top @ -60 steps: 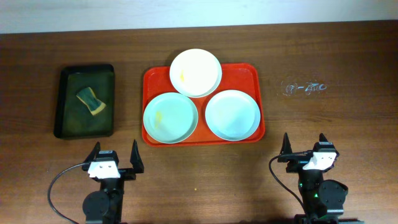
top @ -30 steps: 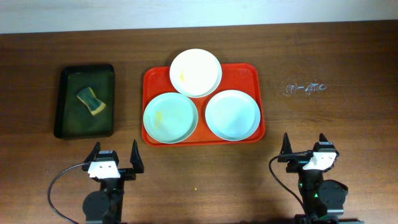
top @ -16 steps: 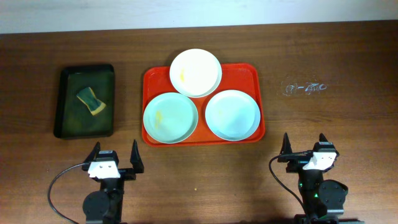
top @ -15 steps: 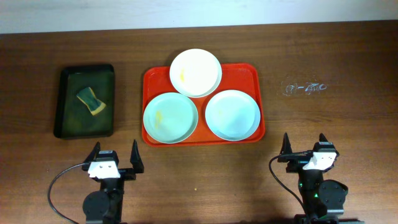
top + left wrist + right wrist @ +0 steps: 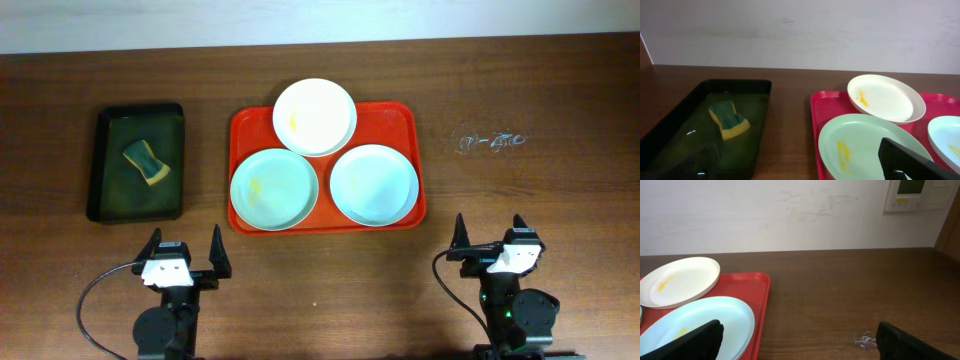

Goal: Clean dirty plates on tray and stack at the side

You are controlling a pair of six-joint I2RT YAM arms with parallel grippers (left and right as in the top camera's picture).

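The red-orange tray (image 5: 395,120) lies mid-table with three plates on it. A white plate (image 5: 315,116) with a yellow smear overhangs its far rim. A mint plate (image 5: 274,188) with a yellow smear sits front left. A pale blue plate (image 5: 374,184) sits front right. My left gripper (image 5: 184,246) is open and empty near the front edge, apart from the tray. My right gripper (image 5: 492,232) is open and empty at the front right. The left wrist view shows the white plate (image 5: 886,97) and mint plate (image 5: 865,147). The right wrist view shows the tray (image 5: 762,295), white plate (image 5: 679,280) and blue plate (image 5: 705,322).
A black tray (image 5: 110,170) at the left holds a green-and-yellow sponge (image 5: 146,162); the left wrist view shows the sponge (image 5: 729,119) too. A small white scuff mark (image 5: 488,142) is on the bare wood right of the red tray.
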